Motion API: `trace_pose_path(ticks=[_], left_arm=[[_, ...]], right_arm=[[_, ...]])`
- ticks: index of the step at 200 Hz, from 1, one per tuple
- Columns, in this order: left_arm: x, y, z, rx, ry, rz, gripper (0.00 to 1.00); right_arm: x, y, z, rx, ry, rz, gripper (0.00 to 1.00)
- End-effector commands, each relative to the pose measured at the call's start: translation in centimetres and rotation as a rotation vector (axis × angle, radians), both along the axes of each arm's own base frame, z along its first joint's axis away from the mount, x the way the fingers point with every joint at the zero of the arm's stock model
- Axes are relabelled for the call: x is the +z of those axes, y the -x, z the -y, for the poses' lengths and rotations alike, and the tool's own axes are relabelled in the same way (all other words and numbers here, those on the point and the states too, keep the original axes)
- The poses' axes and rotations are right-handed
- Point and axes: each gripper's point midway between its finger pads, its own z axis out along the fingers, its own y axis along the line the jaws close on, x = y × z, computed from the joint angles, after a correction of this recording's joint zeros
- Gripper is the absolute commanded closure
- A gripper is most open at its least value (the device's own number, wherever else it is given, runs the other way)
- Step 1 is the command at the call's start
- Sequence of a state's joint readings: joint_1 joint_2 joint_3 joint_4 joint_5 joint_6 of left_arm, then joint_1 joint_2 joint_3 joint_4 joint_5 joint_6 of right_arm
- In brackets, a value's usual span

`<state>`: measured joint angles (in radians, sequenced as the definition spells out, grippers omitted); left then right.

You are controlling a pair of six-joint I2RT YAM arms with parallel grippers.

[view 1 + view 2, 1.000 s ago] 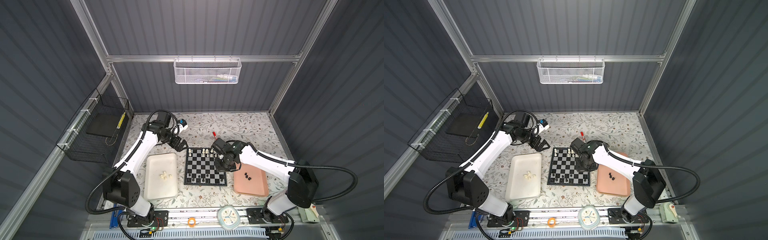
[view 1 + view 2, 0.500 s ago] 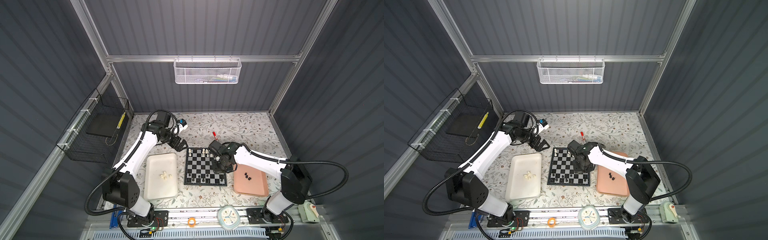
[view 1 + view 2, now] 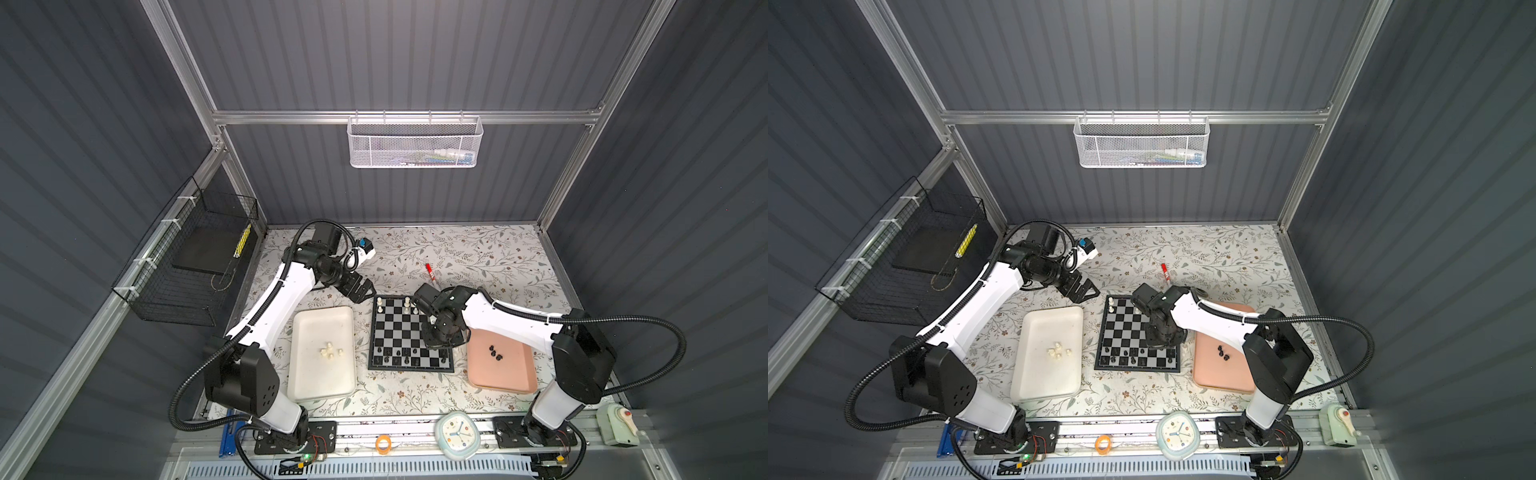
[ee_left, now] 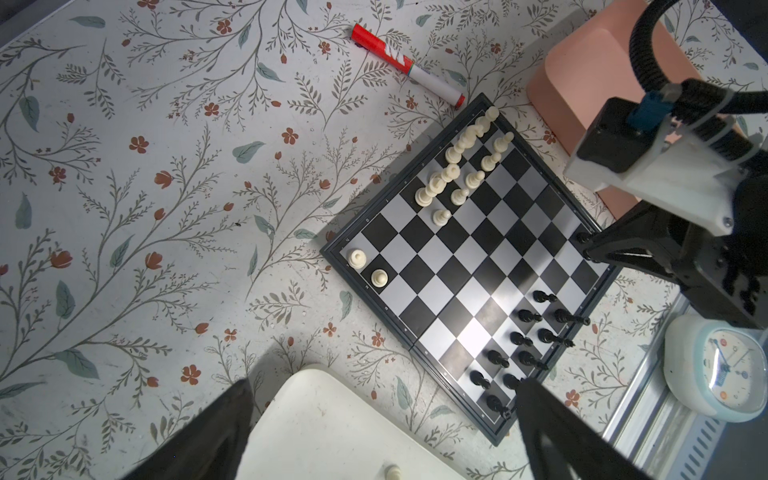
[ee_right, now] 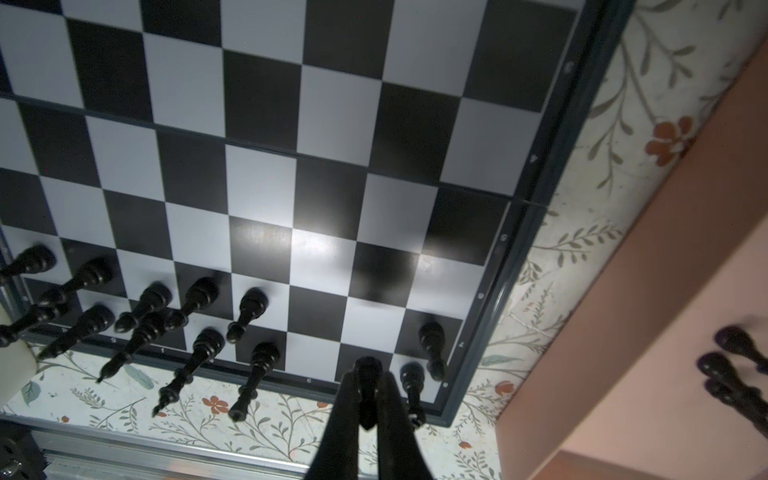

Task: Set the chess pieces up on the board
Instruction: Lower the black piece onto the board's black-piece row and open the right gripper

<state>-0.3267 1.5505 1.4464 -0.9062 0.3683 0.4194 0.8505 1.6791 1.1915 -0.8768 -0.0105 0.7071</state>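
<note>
The board (image 3: 399, 328) lies mid-table, also in the other top view (image 3: 1129, 332). Cream-white chess pieces (image 4: 453, 153) line its far rows and black chess pieces (image 4: 528, 332) its near rows. My right gripper (image 5: 368, 380) is shut on a black piece (image 5: 368, 365) just above the board's near right corner squares; in a top view it hangs there (image 3: 436, 343). My left gripper (image 4: 384, 386) is open and empty, off the board's far left corner (image 3: 365, 291). Several cream pieces (image 3: 330, 351) lie in the white tray (image 3: 320, 324). Three black pieces (image 3: 495, 352) lie in the pink tray (image 3: 511, 374).
A red marker (image 3: 430, 272) lies on the flowered table beyond the board. A small clock (image 3: 457, 430) and an orange ring (image 3: 383, 444) sit on the front rail. A black wire basket (image 3: 187, 266) hangs on the left wall, a white mesh basket (image 3: 413, 143) on the back wall.
My right gripper has come down a little over the board's near right part. The left arm has not moved.
</note>
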Motion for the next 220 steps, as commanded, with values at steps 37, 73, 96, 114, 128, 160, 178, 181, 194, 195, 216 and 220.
trace_pose_path(ticks=[37, 73, 96, 114, 128, 160, 178, 181, 194, 195, 216, 220], left_arm=[[0.2, 1.1, 0.0, -0.028, 0.003, -0.007, 0.01], [0.2, 1.1, 0.1, -0.027, 0.003, -0.01, 0.0], [0.2, 1.1, 0.1, -0.027, 0.002, -0.011, 0.0], [0.1, 1.1, 0.1, -0.027, 0.002, -0.011, 0.01], [0.1, 1.1, 0.0, -0.027, 0.0, -0.01, 0.0], [0.0, 1.1, 0.0, -0.027, 0.0, -0.012, 0.0], [0.0, 1.1, 0.0, -0.026, -0.001, -0.012, 0.01], [0.1, 1.1, 0.0, -0.026, 0.0, -0.01, 0.01], [0.0, 1.1, 0.0, -0.027, -0.001, -0.009, 0.0], [0.0, 1.1, 0.0, -0.027, -0.001, -0.01, 0.0], [0.0, 1.1, 0.0, -0.027, 0.0, -0.01, 0.0], [0.0, 1.1, 0.0, -0.025, -0.001, -0.01, 0.01]], right_arm=[[-1.9, 0.7, 0.6, -0.002, 0.052, -0.023, 0.93], [-2.2, 0.8, 0.7, -0.005, 0.061, -0.022, 0.92], [-2.4, 0.8, 0.7, -0.004, 0.06, -0.024, 0.92], [-2.6, 0.8, 0.6, -0.004, 0.059, -0.025, 0.92], [-2.7, 0.8, 0.5, -0.003, 0.057, -0.027, 0.92], [-2.9, 0.7, 0.4, -0.003, 0.06, -0.028, 0.92], [-3.0, 0.9, 0.5, -0.001, 0.066, -0.033, 0.91], [-3.1, 0.8, 0.5, -0.001, 0.068, -0.031, 0.91], [-3.1, 0.8, 0.5, -0.002, 0.067, -0.031, 0.91], [-3.1, 0.8, 0.5, -0.001, 0.068, -0.031, 0.91], [-3.1, 0.8, 0.5, 0.0, 0.068, -0.028, 0.89], [-3.1, 0.8, 0.5, 0.0, 0.068, -0.027, 0.88]])
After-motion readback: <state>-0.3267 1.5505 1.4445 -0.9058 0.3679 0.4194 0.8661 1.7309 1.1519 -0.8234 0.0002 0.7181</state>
